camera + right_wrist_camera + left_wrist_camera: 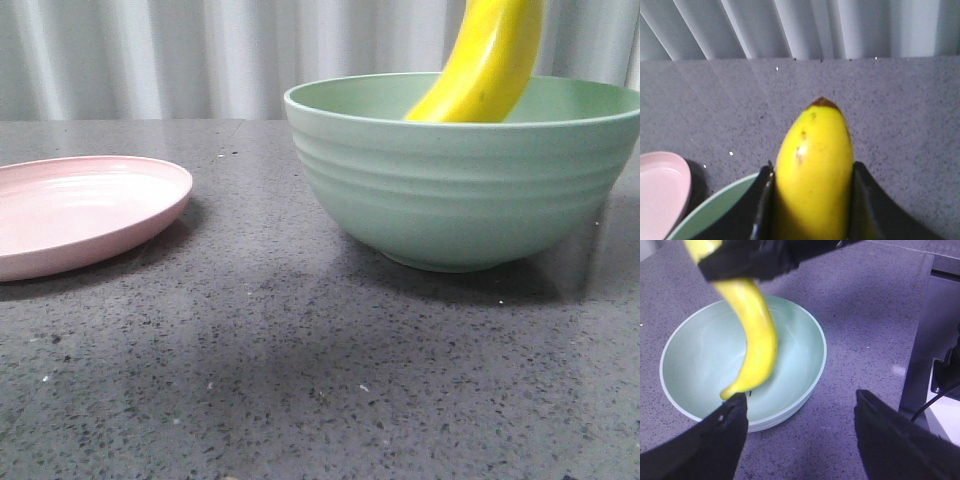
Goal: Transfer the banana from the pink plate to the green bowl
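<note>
Grey speckled stone forms the work surface, with a pale pleated curtain behind it. In the front view the pink plate sits bare at 9 o'clock, and the green bowl stands well apart from it at 3 o'clock. The banana hangs over the bowl, its lower end already below the rim line and inside the bowl opening. The right gripper is clenched on the banana, one finger on each flank, as the right wrist view shows. The left gripper holds nothing; its fingers stand spread apart, hovering above and beside the bowl. The step in hand appears to be the final lowering into the bowl, with the lift from the plate judged complete. The next move likely calls for a short descent until the lower end meets the bowl floor, then a release, so the fruit does not drop and bounce out. The long axis runs steeply, close to vertical, leaning from 1 o'clock at the held end to 7 o'clock at the free end in the front view. The left wrist view shows the curved lower end pointing down into the bowl; the dark tip lies at the gripped end.
</note>
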{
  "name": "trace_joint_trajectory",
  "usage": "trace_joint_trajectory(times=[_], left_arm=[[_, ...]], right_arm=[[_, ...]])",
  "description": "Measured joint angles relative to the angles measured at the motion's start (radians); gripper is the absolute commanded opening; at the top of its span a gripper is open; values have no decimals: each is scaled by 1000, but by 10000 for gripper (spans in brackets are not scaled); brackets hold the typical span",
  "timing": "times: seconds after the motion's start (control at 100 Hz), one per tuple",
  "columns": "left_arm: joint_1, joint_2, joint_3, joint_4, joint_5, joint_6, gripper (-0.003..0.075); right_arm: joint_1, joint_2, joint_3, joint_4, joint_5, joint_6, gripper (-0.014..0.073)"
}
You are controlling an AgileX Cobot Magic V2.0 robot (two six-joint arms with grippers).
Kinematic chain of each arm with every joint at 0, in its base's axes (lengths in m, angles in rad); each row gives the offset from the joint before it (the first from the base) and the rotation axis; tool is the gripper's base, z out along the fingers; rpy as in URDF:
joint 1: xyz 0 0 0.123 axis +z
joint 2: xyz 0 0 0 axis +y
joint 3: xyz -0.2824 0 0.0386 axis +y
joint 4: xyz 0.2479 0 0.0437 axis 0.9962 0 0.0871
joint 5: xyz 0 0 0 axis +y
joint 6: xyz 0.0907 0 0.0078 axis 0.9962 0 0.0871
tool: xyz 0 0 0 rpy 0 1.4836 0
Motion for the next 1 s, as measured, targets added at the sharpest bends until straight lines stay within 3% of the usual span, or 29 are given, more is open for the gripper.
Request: trace_joint_trajectory(times=[0.09,0.26,0.33,0.91,1.0], left_arm=[[0,0,0,0,-2,0,428],[0,-2,0,0,-2,0,428],[0,-2,0,0,-4,0,428],[0,-2,0,0,-6,0,428],[0,-2,0,0,-14,0,388]], right_arm=[[0,41,0,-2,10,0,27],[0,61,0,-2,10,0,274],[0,61,0,-2,10,0,317],[0,-14,0,-56,-51,0,325],[0,-61,0,-74,-44,-2,321]])
